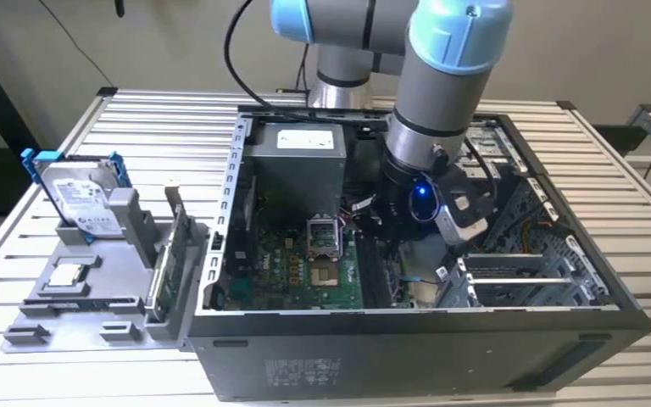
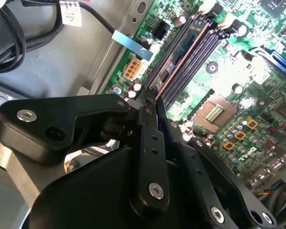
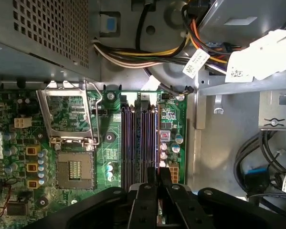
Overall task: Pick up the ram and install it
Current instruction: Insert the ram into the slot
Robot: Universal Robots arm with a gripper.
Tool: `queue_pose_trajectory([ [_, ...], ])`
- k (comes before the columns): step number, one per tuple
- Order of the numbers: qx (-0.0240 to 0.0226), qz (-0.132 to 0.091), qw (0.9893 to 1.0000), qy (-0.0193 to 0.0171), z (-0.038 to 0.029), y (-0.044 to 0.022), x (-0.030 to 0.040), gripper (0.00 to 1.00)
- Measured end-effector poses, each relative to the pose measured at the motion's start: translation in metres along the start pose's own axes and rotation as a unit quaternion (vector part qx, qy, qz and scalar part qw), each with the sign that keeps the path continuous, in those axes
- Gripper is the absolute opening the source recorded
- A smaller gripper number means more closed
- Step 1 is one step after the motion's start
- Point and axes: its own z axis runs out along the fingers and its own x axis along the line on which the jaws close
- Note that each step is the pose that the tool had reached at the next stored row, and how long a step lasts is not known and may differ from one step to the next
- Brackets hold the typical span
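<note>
In the exterior view, the grey robot arm (image 1: 422, 161) is reached down into the open black metal computer case (image 1: 416, 356), right of centre. At the exterior view's left, a silver hard drive (image 1: 80, 199) in a blue frame is stood in a grey rack.

In the second wrist view, the ram (image 2: 181, 52) is seen as a long, thin dark stick with a coppery edge. It is laid lengthwise along the purple memory slots (image 2: 195, 59) of the glossy green motherboard (image 2: 257, 81). The gripper (image 2: 150, 101) is closed on its near end, as far as can be judged.

In the first wrist view, the matte black fingers (image 3: 147, 191) are held together over the outermost slot, and the stick's long axis is pointed away from them.
</note>
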Motion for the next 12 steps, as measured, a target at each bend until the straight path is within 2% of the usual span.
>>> queue_pose_trajectory([
  [6, 0.0011, 0.0, 1.0, 0.0, 0.0034, -0.0008, -0.0013, 0.14],
  [12, 0.0018, 0.0, 1.0, 0.0, 0.0041, -0.0053, -0.0014, 0.14],
])
